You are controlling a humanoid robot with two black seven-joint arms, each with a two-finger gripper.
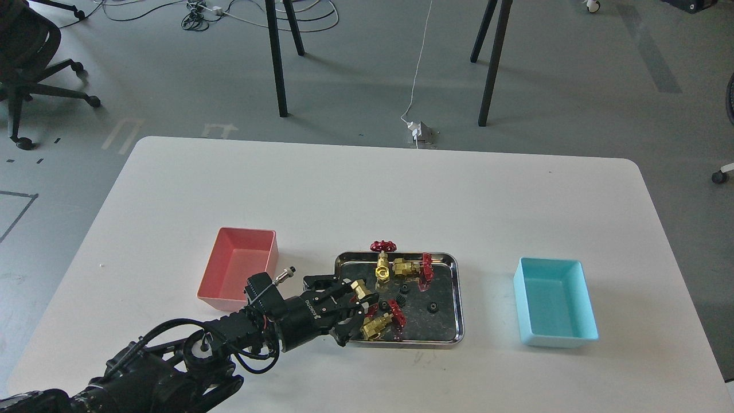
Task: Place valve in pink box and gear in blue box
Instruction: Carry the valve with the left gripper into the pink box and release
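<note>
The left gripper (358, 310) is seen over the near-left corner of the steel tray (453, 298); its fingers (330, 282) are nearly closed, one above and one below; a valve (362, 291) is seen between them, just at the upper finger, contact not resolvable; whether it is held cannot be told. A second valve (381, 326) is seen beside the lower finger, at the tray's near-left edge; a third (383, 261) lies at the far rim, red handwheel over the rim; a fourth (412, 267) lies on its side just right of it. Small black gears (433, 308) are noted on the tray floor, right of the fingers and apart from them. The pink box (226, 298) is seen left of the tray, just beyond the arm; the blue box (559, 338) is well right of the tray. The right gripper is not seen.
</note>
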